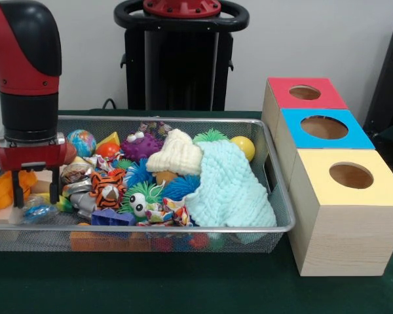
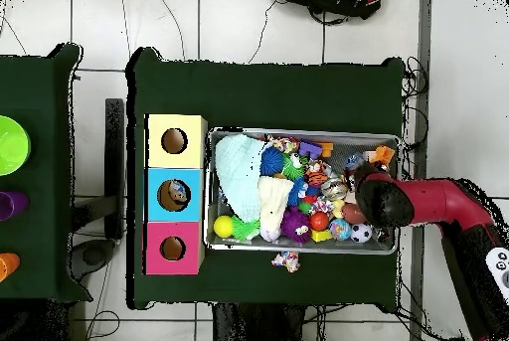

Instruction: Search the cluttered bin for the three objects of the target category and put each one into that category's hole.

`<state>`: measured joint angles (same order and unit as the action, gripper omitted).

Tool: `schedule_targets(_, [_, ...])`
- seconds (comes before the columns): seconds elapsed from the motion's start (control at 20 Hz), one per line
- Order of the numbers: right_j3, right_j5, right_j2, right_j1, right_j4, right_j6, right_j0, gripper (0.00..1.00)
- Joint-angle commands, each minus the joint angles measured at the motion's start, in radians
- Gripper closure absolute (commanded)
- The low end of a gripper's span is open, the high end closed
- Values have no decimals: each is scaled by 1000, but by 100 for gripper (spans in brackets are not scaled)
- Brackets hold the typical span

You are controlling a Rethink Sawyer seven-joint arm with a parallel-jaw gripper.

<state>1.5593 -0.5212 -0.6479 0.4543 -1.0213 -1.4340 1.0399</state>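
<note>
Nearest you, the yellow box (image 1: 346,209) looks empty; something already lies in the blue box (image 2: 175,195). Your gripper (image 1: 34,188) hangs open over the bin (image 1: 183,229), holding nothing, so sorting remains.

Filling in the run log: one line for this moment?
gripper: open, empty | position: over left end of mesh bin | boxes: red, blue, yellow beside bin | toy on table outside bin

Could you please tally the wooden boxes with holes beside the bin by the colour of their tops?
Red-topped box: 1
Blue-topped box: 1
Yellow-topped box: 1
Total: 3 boxes, in a row beside the wire bin.
</note>
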Motion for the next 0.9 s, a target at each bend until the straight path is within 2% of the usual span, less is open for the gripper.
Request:
schedule_targets(0.05, [25,-150,107,-35,-88,372,45,0])
schedule_targets(0.65, [-8,-47,120,-94,-143,253,9,0])
schedule_targets(0.8, [-12,-1,107,-116,-147,238,21,0])
schedule_targets(0.85, [-10,12,102,-121,-140,240,30,100])
schedule_targets(0.9, [-9,15,105,-119,-143,234,27,100])
